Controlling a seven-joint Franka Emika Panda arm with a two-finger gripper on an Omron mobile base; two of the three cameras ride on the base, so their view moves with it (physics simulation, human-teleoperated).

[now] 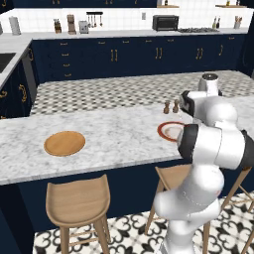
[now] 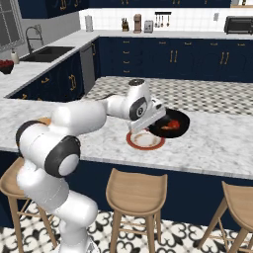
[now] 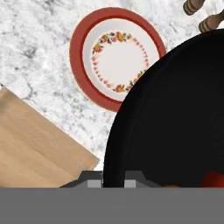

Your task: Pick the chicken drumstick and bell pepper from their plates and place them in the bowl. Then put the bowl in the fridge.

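Observation:
My gripper (image 2: 154,120) is shut on the near rim of the dark bowl (image 2: 172,126), which hangs a little above the marble counter. In the hand view the bowl (image 3: 175,113) covers the right side, and its rim is clamped between the fingertips (image 3: 94,183). The red bell pepper (image 2: 173,124) lies inside the bowl, and a red edge of the pepper (image 3: 215,179) shows at the bottom right. I cannot make out the chicken drumstick. The white red-rimmed plate (image 2: 131,142) (image 3: 77,52) lies bare just below the bowl. The wooden plate (image 1: 64,143) sits bare to the left. The fridge is out of view.
Two small wooden shakers (image 1: 171,106) (image 3: 202,15) stand just behind the red-rimmed plate (image 1: 163,130). Wooden stools (image 2: 136,193) line the counter's near side. Navy cabinets, a toaster oven (image 1: 165,22) and a sink (image 2: 47,53) lie beyond.

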